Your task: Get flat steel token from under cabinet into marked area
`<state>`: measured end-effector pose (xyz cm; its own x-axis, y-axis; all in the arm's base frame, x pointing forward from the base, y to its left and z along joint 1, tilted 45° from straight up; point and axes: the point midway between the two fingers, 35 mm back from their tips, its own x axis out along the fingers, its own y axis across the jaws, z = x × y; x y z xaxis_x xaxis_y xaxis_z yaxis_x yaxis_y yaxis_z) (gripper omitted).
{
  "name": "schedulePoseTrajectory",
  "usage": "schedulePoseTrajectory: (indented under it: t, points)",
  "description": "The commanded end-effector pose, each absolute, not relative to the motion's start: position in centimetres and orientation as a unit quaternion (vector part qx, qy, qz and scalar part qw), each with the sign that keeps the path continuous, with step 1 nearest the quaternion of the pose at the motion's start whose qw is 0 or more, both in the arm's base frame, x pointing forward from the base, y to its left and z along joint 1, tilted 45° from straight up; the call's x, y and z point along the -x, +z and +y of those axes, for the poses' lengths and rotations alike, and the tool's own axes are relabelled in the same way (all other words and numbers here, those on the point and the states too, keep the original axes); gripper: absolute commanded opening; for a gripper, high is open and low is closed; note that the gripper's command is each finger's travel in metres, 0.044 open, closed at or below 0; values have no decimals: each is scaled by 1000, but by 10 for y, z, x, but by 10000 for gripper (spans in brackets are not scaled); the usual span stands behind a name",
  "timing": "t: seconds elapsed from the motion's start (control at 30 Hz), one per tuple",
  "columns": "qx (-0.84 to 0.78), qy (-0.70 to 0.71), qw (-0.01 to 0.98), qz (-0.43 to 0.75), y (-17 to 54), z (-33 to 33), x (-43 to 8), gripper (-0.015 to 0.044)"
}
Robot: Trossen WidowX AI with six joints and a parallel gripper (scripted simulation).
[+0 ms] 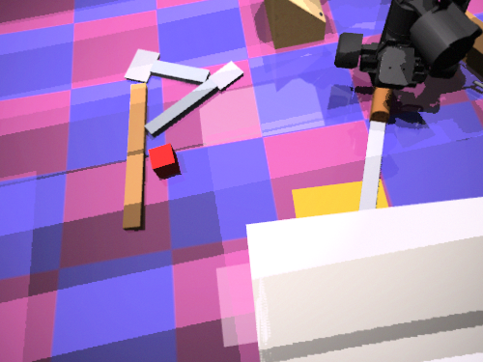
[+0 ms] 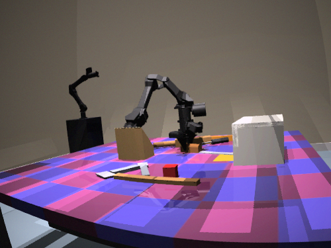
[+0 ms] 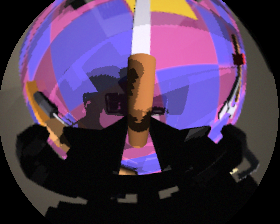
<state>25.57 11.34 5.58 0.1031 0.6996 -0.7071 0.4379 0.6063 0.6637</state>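
My gripper (image 1: pixel 382 91) (image 2: pixel 185 151) (image 3: pixel 138 118) is shut on the brown cylindrical handle (image 1: pixel 380 110) (image 3: pixel 142 75) of a tool, low over the table. The tool's long flat pale metal blade (image 1: pixel 372 164) (image 2: pixel 216 153) (image 3: pixel 141 37) runs from the handle across the yellow marked area (image 1: pixel 324 202) (image 2: pixel 222 158) (image 3: pixel 175 7) toward the white cabinet (image 1: pixel 357 261) (image 2: pixel 259 145). In the top view the cabinet top hides the blade's far end and part of the yellow area. The steel token is not visible in any view, nor are the vent slots.
A red cube (image 1: pixel 162 158) (image 2: pixel 170 170) lies beside a long wooden bar (image 1: pixel 136 145) (image 2: pixel 155 179) and a hinged-looking pair of grey metal pieces (image 1: pixel 181 71) (image 1: pixel 184 106). A wooden wedge block (image 1: pixel 297 21) (image 2: pixel 132 145) stands by the arm. A black-handled tool (image 2: pixel 220 140) (image 3: pixel 45 103) lies beyond the gripper.
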Motion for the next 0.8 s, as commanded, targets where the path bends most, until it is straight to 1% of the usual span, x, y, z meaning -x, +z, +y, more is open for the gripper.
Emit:
schedulePoseTrajectory:
  t: [0.0, 0.77]
  points:
    - [-432, 107, 604, 661, 58, 115, -251, 0]
    - [-431, 106, 603, 662, 64, 121, -234, 0]
